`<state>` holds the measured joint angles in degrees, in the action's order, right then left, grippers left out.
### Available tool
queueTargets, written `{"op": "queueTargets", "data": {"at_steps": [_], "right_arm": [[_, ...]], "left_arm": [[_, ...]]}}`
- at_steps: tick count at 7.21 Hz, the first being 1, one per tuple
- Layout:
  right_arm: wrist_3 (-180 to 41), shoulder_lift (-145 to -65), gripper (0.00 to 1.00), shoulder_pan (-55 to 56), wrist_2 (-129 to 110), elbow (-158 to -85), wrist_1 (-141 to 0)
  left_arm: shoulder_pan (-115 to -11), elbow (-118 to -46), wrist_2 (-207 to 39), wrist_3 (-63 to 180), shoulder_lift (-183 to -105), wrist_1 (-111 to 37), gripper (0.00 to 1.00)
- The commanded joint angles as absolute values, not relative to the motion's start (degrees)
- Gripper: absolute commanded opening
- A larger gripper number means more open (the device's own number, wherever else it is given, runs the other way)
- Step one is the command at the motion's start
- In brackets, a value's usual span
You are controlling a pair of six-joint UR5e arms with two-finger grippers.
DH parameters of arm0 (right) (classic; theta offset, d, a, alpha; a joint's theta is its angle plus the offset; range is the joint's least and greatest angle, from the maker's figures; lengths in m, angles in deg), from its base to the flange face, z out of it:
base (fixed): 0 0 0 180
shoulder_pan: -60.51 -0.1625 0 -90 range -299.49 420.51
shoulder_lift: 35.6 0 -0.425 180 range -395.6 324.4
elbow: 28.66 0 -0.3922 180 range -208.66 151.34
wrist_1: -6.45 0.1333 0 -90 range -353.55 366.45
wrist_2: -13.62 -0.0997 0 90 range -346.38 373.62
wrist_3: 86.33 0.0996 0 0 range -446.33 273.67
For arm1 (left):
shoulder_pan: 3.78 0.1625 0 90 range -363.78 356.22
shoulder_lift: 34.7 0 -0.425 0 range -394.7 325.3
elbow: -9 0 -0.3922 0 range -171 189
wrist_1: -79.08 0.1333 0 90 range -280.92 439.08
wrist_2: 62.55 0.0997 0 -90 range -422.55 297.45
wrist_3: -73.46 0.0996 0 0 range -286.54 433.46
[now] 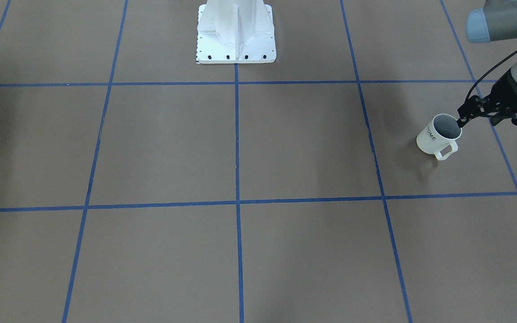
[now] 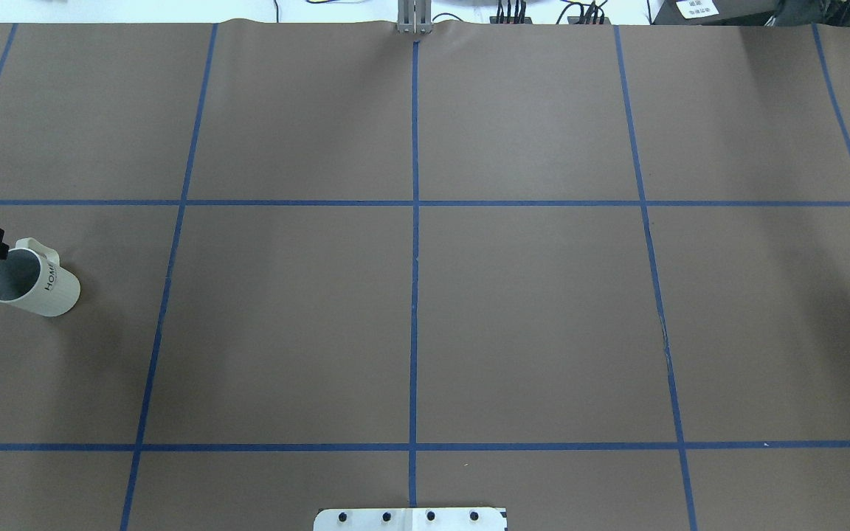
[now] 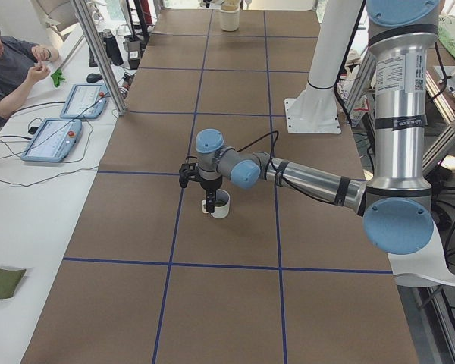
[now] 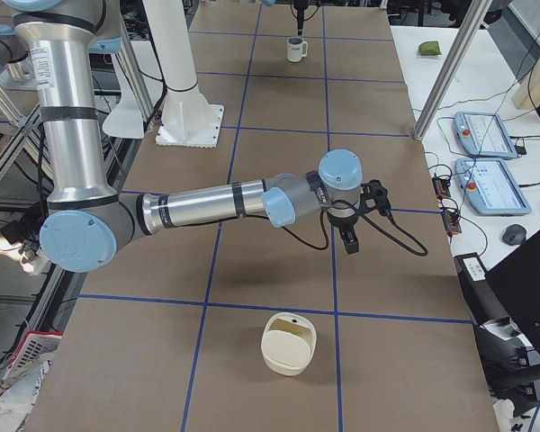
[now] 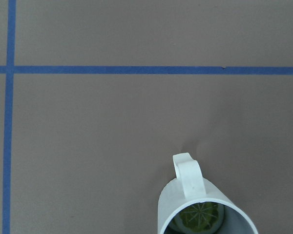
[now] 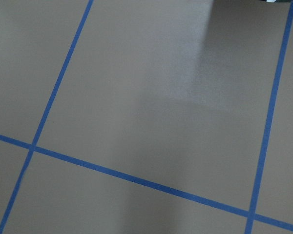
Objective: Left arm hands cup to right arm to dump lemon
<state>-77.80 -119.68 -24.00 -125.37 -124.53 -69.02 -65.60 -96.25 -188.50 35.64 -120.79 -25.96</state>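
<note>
The "HOME" mug (image 2: 32,282) stands on the table's left side with the lemon (image 5: 201,216) inside. The left gripper (image 1: 461,120) looks open at the mug's rim, though it's hard to see. The right gripper (image 4: 351,243) is open and empty. Gripping, handing over and dumping are left

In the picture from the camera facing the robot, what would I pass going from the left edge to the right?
Bare brown table with blue tape lines → the robot's white base at the top middle → the cup → the left gripper at its rim → the left arm.
</note>
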Motion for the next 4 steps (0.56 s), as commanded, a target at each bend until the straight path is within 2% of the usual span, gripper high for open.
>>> {"op": "queueTargets", "data": {"at_steps": [1,4], "right_arm": [[-76.41,-118.48,1.0,-23.43,-126.21,-124.55,-69.04],[-74.82,-117.43,1.0,-23.42,-127.53,-124.64,-68.96]], "left_arm": [[-63.82,-95.06,-188.32,35.67,-121.1,-26.47,0.95],[-62.49,-93.05,-188.32,36.11,-121.36,-27.09,0.91]]}}
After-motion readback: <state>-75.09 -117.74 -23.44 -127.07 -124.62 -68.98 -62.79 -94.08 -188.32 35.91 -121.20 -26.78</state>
